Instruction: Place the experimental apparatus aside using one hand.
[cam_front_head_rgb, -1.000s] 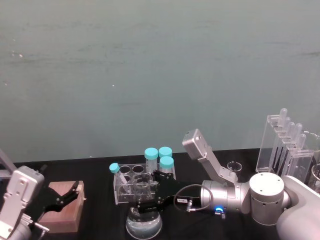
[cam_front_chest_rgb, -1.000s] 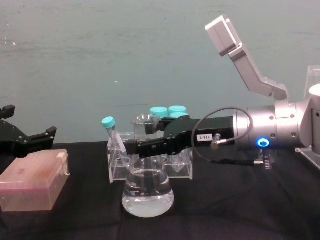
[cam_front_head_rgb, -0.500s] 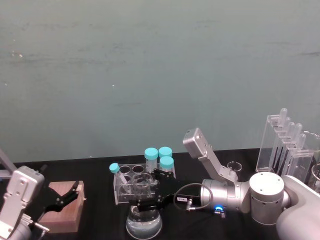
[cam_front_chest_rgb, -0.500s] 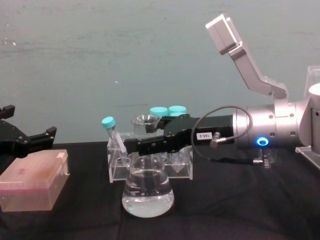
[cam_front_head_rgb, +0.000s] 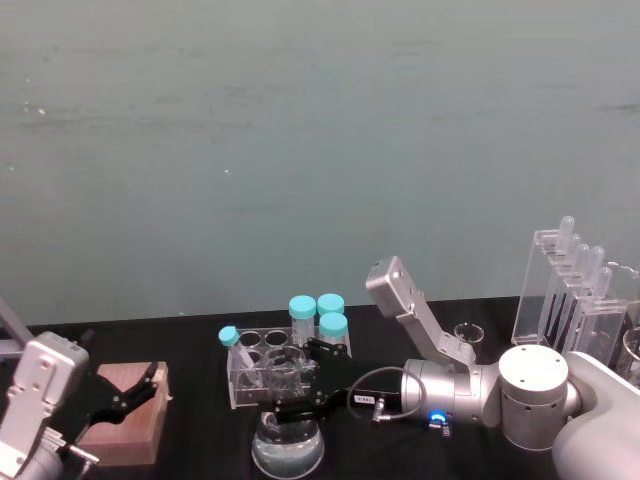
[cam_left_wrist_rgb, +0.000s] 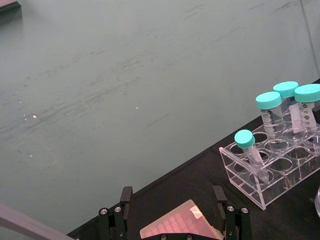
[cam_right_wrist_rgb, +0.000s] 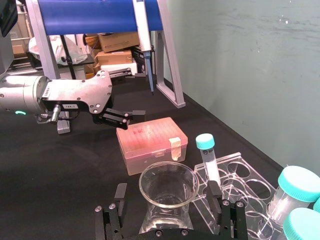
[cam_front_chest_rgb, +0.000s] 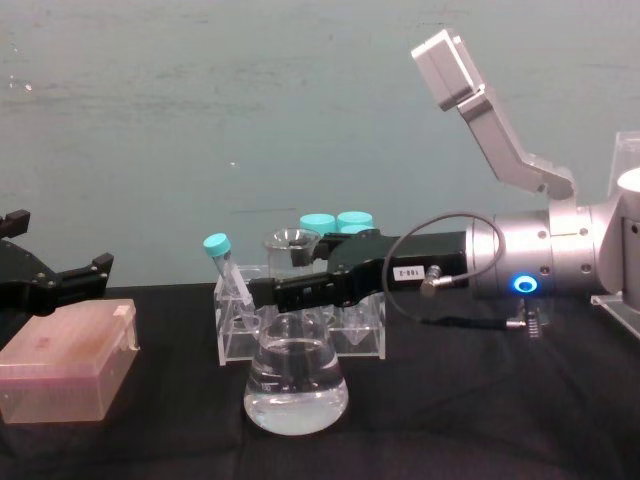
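Black cloth covers the table (cam_front_chest_rgb: 480, 420), which runs across the bottom of the head and chest views under a plain grey-green wall (cam_front_head_rgb: 300, 130). At lower centre of the chest view the flask (cam_front_chest_rgb: 297, 385), mostly full of clear liquid, stands on the cloth in front of a clear tube rack (cam_front_chest_rgb: 240, 335) with teal-capped tubes. The right gripper (cam_front_chest_rgb: 285, 275) reaches in from the right at neck height; its fingers stand spread on either side of the flask's neck, not pressed to the glass. At the right edge of the head view stands a tall clear rack of tubes (cam_front_head_rgb: 575, 290), and a small beaker (cam_front_head_rgb: 468, 334) sits behind the arm. At lower left, the left gripper (cam_front_chest_rgb: 70, 275) hangs open over a pink box (cam_front_chest_rgb: 65, 372).
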